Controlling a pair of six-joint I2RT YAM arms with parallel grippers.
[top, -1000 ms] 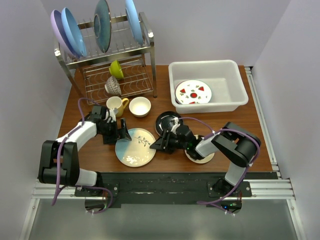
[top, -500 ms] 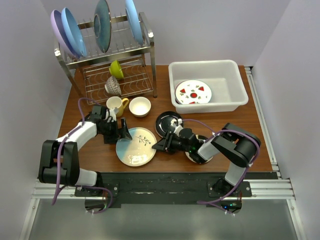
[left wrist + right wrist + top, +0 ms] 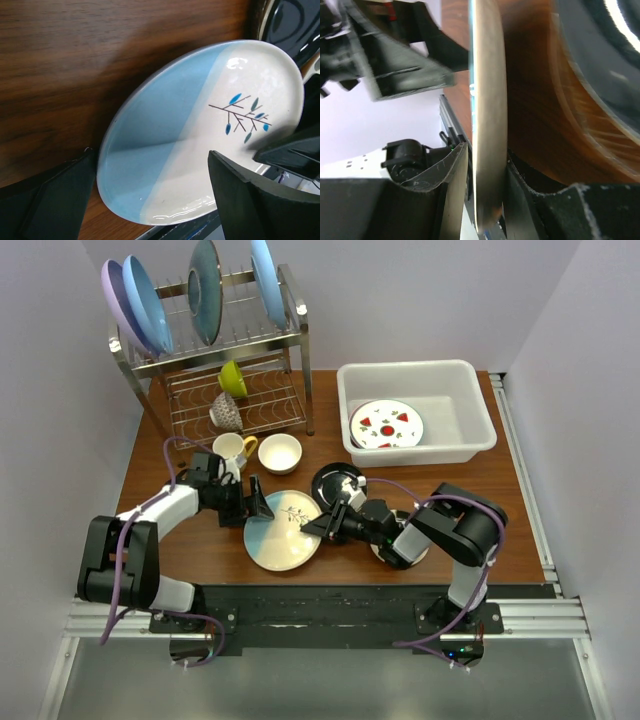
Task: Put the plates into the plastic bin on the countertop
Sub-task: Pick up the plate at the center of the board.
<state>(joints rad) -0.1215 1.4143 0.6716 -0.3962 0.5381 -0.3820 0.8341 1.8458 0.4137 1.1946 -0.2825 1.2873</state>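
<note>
- The blue-and-cream plate [image 3: 280,535] has slid a little toward the right arm over the last second. The left arm has swung in behind it.
- The countertop [image 3: 500,480] carries everything. This plate sits near its front middle, well apart from the bin.
- The bin [image 3: 470,405] stands at the far right, with a fruit-patterned plate [image 3: 386,425] lying flat inside it.
- A black plate [image 3: 335,483] lies on the wood just beyond the blue-and-cream one.
- The right gripper [image 3: 315,528] has narrowed during that second. Its fingers now straddle the blue-and-cream plate's right rim, about to pinch it; the right wrist view shows the rim edge-on between them.
- The left gripper [image 3: 255,508] is spread wide at the plate's opposite rim, a finger to either side, gripping nothing.
- The plate is not yet secured, so closing on it, then lifting it and carrying it to the bin is likely the next step. The wide left fingers seem to act as a backstop.
</note>
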